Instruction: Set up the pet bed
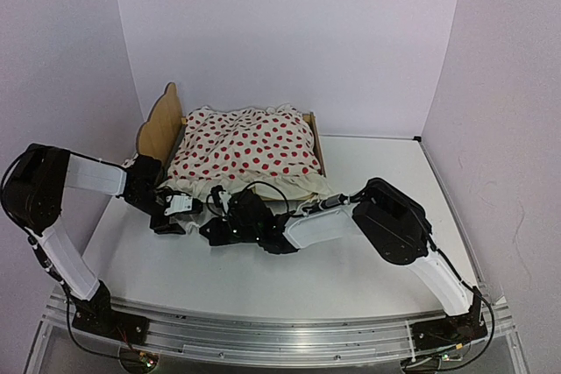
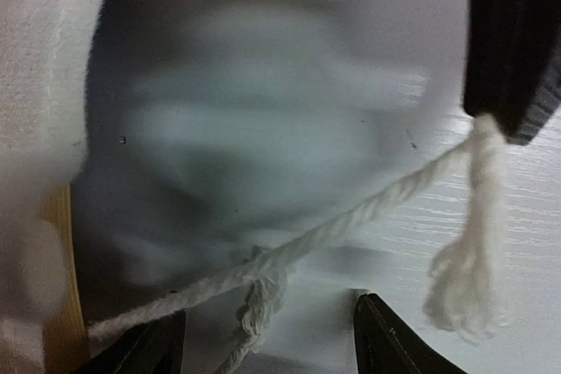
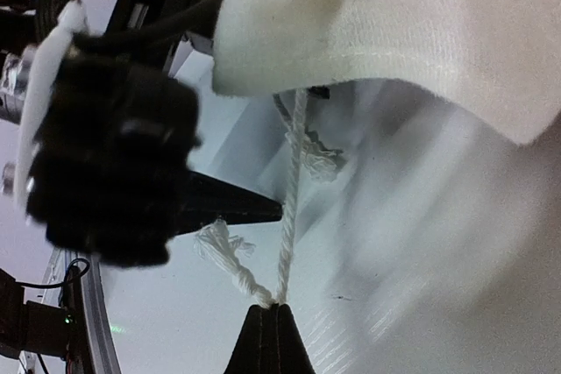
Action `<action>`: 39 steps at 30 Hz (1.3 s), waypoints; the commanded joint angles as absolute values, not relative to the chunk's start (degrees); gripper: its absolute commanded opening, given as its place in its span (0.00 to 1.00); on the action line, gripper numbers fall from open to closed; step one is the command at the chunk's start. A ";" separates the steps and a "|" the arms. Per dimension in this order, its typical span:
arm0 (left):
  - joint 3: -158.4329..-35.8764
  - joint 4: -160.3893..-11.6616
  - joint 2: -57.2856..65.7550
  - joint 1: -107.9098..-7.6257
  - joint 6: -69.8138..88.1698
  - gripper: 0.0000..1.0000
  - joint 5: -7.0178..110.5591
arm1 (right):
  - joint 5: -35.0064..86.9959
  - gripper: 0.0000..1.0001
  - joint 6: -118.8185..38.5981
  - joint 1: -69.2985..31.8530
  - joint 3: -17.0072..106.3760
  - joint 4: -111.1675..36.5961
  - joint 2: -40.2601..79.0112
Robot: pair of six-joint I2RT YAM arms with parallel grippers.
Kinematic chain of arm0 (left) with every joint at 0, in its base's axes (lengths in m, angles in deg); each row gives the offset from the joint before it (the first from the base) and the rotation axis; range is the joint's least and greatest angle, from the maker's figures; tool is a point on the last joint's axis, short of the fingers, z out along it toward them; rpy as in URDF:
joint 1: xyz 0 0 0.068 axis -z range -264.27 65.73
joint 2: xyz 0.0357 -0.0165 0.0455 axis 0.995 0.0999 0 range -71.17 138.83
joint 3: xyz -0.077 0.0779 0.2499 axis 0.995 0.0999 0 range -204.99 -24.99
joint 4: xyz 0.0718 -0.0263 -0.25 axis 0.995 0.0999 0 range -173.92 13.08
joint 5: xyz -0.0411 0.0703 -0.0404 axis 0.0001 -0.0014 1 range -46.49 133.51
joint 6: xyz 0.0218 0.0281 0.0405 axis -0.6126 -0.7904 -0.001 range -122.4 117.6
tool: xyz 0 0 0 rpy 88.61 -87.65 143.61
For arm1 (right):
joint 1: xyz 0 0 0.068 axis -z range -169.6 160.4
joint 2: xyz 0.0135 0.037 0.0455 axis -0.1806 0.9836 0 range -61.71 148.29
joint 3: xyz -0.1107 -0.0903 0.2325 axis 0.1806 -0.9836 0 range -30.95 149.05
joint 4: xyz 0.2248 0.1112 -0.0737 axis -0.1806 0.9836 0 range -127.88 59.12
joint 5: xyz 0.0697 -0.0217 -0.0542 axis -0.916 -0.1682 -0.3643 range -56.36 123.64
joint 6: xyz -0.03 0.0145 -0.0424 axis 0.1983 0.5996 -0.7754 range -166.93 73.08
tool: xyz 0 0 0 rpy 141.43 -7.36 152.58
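The pet bed (image 1: 163, 125) stands at the back left, its wavy plywood headboard to the left; a white red-dotted blanket (image 1: 247, 150) covers it. A white twisted cord (image 3: 290, 208) runs out from under the blanket's cream edge (image 3: 394, 32). My right gripper (image 3: 279, 306) is shut on that cord near its frayed end (image 3: 219, 247). In the top view the right gripper (image 1: 212, 232) sits just in front of the bed's near end. My left gripper (image 2: 270, 306) is open, with the cord (image 2: 351, 216) and a knot (image 2: 259, 291) crossing just beyond its fingertips. The left gripper (image 1: 178, 215) is close beside the right one.
A strip of the bed's plywood (image 2: 60, 286) shows at the left of the left wrist view. The white table (image 1: 351, 269) stretches right and forward of the bed. White walls close in on three sides. A metal rail (image 1: 280, 339) holds both arm bases at the near edge.
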State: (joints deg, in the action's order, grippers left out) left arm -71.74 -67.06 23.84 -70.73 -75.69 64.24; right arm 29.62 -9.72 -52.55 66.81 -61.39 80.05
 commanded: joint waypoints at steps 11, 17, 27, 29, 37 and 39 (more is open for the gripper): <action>-86.93 -49.92 37.72 -71.26 -74.25 0.53 57.64 | 28.07 0.00 -11.43 -51.52 69.70 -62.74 78.13; -91.01 -45.31 44.72 -71.26 -76.23 0.26 54.83 | 28.09 0.00 -11.16 -51.53 68.34 -63.36 77.41; -86.97 -37.19 29.55 -71.28 -74.23 0.00 66.22 | 28.90 0.00 -12.52 -51.03 66.79 -63.63 75.42; -86.96 -35.31 25.25 -71.19 -71.26 0.00 70.04 | 28.95 0.00 -13.57 -50.99 66.09 -63.61 74.41; -89.16 -33.23 16.82 -70.12 -62.18 0.00 75.63 | 29.05 0.00 -16.15 -50.94 57.89 -63.63 67.66; -89.27 -34.64 15.81 -69.40 -60.57 0.00 75.45 | 29.23 0.00 -16.24 -50.96 56.42 -63.61 66.41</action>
State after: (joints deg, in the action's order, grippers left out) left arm -86.93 -35.79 18.78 -70.73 -65.90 72.04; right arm 30.51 -14.50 -50.33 59.40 -63.13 72.24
